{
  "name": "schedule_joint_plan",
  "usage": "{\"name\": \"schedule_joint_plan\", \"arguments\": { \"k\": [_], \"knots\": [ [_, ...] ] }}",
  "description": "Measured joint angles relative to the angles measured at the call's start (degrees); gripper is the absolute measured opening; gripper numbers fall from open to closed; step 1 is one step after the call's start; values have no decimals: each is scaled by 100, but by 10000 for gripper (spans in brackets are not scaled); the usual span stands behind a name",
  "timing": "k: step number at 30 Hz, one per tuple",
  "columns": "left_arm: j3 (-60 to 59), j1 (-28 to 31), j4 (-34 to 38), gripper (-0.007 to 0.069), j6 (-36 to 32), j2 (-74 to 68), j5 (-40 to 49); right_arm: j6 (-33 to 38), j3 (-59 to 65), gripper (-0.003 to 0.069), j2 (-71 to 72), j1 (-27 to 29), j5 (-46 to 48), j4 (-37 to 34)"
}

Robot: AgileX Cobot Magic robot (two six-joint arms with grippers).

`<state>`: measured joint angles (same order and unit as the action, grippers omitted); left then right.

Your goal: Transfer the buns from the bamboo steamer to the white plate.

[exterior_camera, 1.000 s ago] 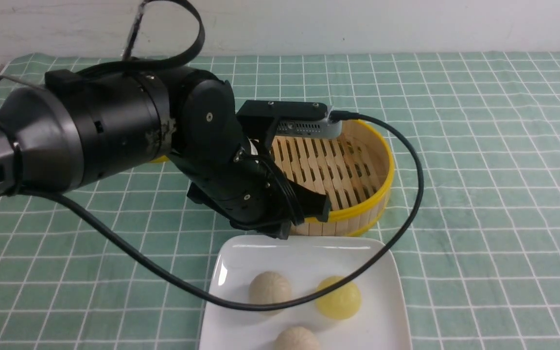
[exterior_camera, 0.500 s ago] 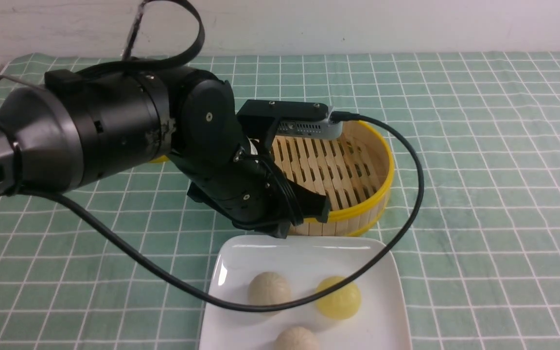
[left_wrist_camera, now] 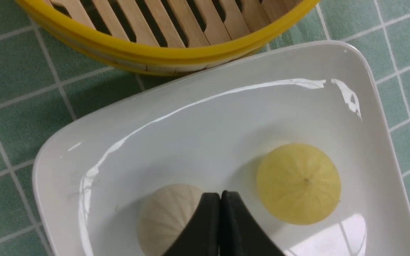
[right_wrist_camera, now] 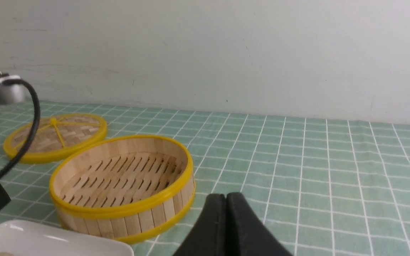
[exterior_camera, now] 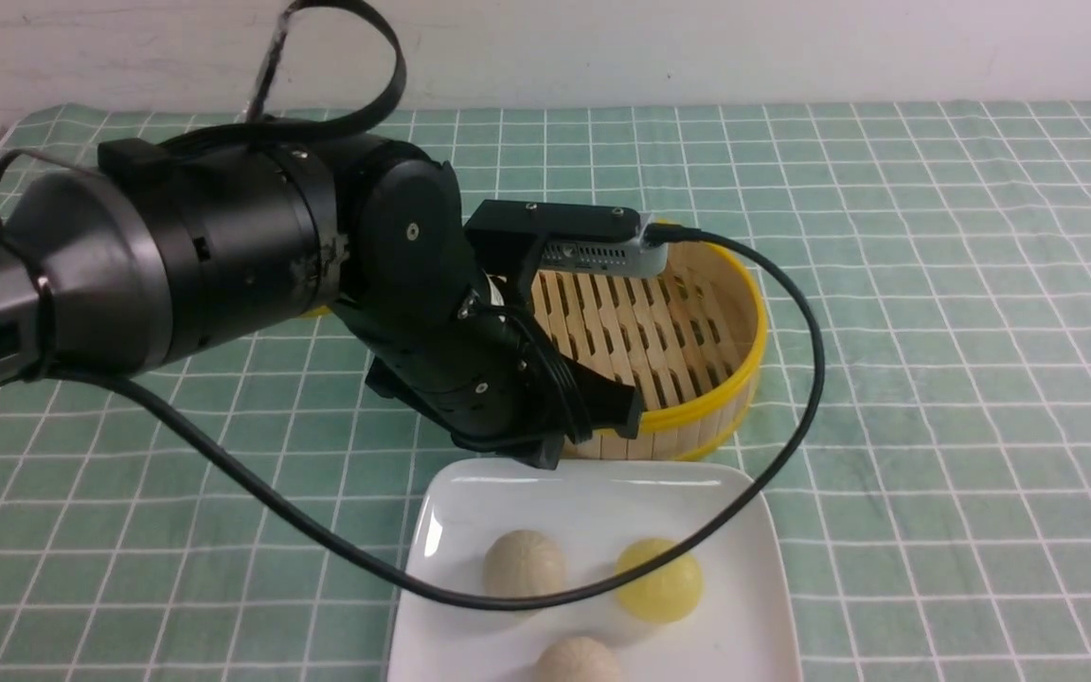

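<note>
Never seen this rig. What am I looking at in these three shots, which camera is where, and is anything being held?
It is a two-armed table robot. The front view looks forward from between the arms; the big black left arm fills its left side. The other two views come from cameras on each wrist, with the black jaws at the picture's edge. Both pairs of jaws are pressed shut on nothing. On the green checked cloth stand a round wooden-slat steamer basket with yellow rims, empty, a flat woven yellow-rimmed disc near it, and a glossy white rounded-square plate. On the plate lie a bright yellow round bun, a pale beige round bun and a second beige ball at the near edge. The left jaws hang above the plate.
</note>
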<state>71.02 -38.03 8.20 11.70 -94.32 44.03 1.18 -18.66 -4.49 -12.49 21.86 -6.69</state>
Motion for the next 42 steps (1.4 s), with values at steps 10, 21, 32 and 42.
{"name": "schedule_joint_plan", "arguments": {
  "k": [10,21,32,42],
  "knots": [
    [0,0,19,22,0,118,-25,0,1099,1,372,901,156,425],
    [0,0,-225,22,0,1394,75,0,1822,6,505,1222,161,437],
    [-6,0,-1472,28,0,3855,1183,0,1926,13,505,1328,83,442],
    [-1895,0,-1058,33,137,6491,974,0,1926,22,505,1328,83,442]
  ]
}}
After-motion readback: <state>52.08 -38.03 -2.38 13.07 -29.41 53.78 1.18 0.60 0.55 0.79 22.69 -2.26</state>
